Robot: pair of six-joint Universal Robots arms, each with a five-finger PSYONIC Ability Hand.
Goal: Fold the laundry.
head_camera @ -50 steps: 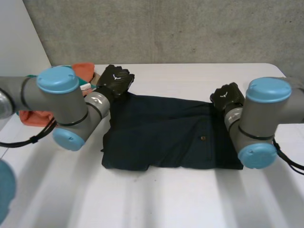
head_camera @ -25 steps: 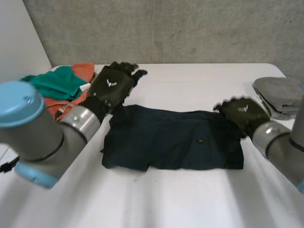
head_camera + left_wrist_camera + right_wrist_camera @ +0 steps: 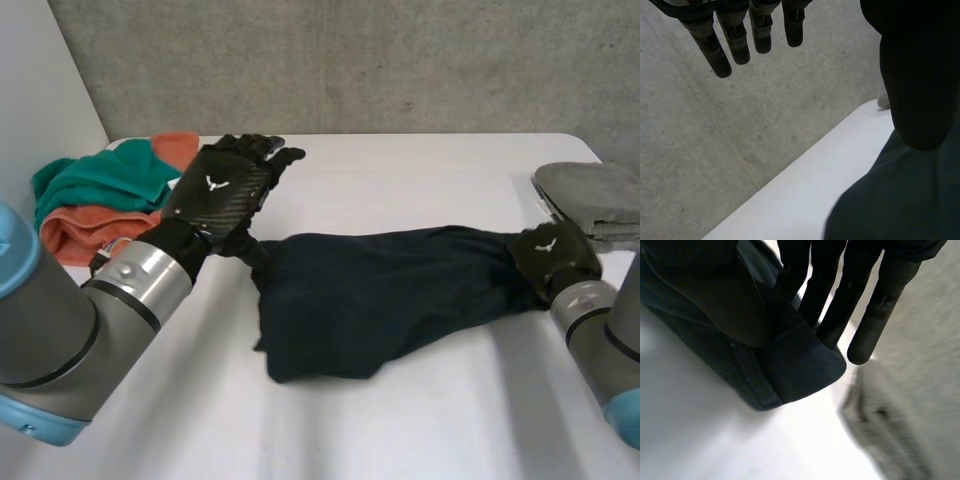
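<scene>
Grey stack [image 3: 590,198] beside right robot hand [image 3: 552,258] clutching cloth [image 3: 370,300]

At the counter's [image 3: 400,165] far left corner, a heap of cloth [image 3: 95,195]; at the right edge, a folded stack [image 3: 590,195]; across the middle, a garment [image 3: 380,290], left hand [image 3: 222,190] above its left end, right hand [image 3: 550,255] at its right end.

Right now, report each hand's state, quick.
Left hand: open, fingers straight, holding nothing.
Right hand: shut on the dark garment, pinching its end.
</scene>
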